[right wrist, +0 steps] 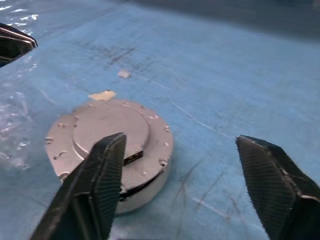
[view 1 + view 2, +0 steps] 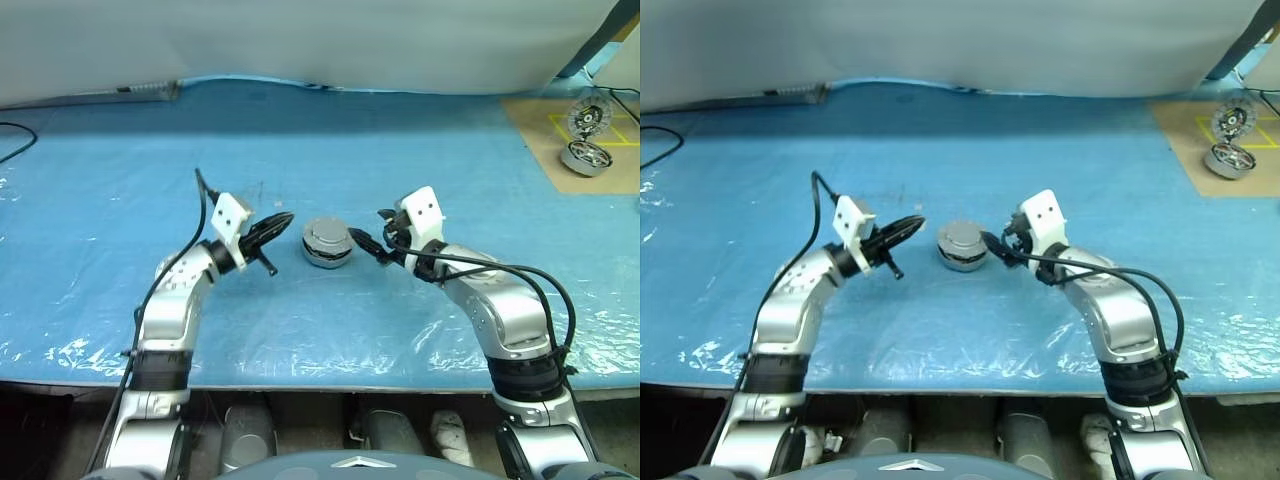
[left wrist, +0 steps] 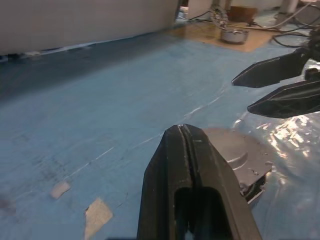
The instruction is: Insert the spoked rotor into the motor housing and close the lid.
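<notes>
The motor housing [image 2: 327,243] sits at the middle of the blue table cover, a squat silver cup. Its lid [image 1: 110,125] lies flat on top, smooth grey face up. The spoked rotor is hidden. My left gripper [image 2: 285,218] hovers just left of the housing, fingers pressed shut on nothing, pointing at it. In the left wrist view the housing [image 3: 240,155] lies just beyond the shut tips [image 3: 182,129]. My right gripper [image 2: 370,240] stands open just right of the housing, a little above the table. In the right wrist view the left of its wide-spread fingers [image 1: 100,170] partly hides the housing without touching it.
A brown board [image 2: 560,130] lies at the far right corner with another silver motor unit [image 2: 586,157] and an upright wheel [image 2: 588,117] on it. Small tape scraps [image 3: 97,215] stick to the cover near the housing. The table's front edge [image 2: 320,385] runs close to me.
</notes>
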Action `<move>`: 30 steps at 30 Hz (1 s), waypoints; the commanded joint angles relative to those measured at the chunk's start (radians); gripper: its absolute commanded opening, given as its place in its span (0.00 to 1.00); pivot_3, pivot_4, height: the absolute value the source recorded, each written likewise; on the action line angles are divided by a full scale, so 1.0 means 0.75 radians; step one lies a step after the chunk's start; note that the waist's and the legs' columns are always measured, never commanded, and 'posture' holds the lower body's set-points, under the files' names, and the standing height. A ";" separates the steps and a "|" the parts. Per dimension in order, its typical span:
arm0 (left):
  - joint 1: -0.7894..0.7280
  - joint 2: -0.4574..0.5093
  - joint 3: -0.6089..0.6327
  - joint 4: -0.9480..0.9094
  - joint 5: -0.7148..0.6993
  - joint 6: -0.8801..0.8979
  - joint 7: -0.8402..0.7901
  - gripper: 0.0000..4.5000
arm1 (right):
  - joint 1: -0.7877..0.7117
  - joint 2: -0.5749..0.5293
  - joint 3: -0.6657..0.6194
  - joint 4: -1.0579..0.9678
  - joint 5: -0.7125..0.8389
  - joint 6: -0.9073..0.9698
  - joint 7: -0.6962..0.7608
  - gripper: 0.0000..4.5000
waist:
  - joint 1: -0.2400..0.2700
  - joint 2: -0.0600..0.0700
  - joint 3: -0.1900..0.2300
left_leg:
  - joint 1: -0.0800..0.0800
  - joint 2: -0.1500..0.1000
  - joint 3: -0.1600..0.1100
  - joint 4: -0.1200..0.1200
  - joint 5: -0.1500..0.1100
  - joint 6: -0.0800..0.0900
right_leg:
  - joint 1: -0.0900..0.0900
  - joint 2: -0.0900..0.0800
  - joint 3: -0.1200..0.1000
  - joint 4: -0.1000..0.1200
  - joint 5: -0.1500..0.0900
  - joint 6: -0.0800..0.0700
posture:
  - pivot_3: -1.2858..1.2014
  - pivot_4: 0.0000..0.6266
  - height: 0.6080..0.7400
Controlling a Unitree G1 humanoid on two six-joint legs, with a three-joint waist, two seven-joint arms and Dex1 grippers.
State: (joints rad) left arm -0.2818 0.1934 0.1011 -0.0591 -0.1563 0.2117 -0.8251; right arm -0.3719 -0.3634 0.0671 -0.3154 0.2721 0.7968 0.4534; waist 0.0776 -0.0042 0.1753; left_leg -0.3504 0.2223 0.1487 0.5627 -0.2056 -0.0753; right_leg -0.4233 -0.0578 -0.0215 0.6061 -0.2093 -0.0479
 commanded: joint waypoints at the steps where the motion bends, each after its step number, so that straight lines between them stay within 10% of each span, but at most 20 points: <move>1: 0.158 -0.006 -0.021 -0.138 -0.016 -0.112 0.078 0.00 | -0.094 0.023 0.043 0.028 0.032 0.026 0.037 0.94 | -0.011 0.000 0.000 | 0.000 0.000 0.000 0.000 0.000 0.000 | 0.000 0.000 0.000 0.000 0.000 0.000 | 0.52 0.24 1.00; 20: 0.356 -0.026 -0.203 -0.029 0.026 -0.383 0.284 0.00 | -0.248 0.230 0.231 0.458 -0.139 -0.154 0.022 0.94 | -0.023 0.001 0.000 | 0.000 0.002 0.001 0.000 0.000 0.000 | -0.005 0.003 0.002 0.001 0.000 0.000 | 0.52 0.24 1.00; 24: 0.340 -0.022 -0.196 0.020 0.020 -0.415 0.310 0.00 | -0.201 0.222 0.242 0.451 -0.172 -0.230 0.017 0.67 | -0.028 0.001 0.000 | 0.000 0.002 0.001 0.001 0.000 0.000 | -0.004 0.003 0.002 0.001 0.000 0.000 | 0.52 0.24 1.00; 30: 0.350 -0.027 -0.207 0.053 0.023 -0.452 0.335 0.00 | -0.166 0.231 0.274 0.452 -0.234 -0.323 -0.015 0.67 | -0.030 0.001 0.000 | 0.001 0.001 0.001 0.002 0.000 0.000 | -0.004 0.002 0.002 0.001 0.000 0.000 | 0.52 0.24 1.00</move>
State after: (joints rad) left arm -0.0221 0.1735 -0.0502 -0.0120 -0.1333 -0.1013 -0.5816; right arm -0.5071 -0.1920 0.2620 0.0288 0.1251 0.5742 0.4575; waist 0.0552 -0.0036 0.1753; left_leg -0.3498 0.2233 0.1496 0.5637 -0.2056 -0.0755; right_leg -0.4262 -0.0560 -0.0198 0.6071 -0.2093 -0.0481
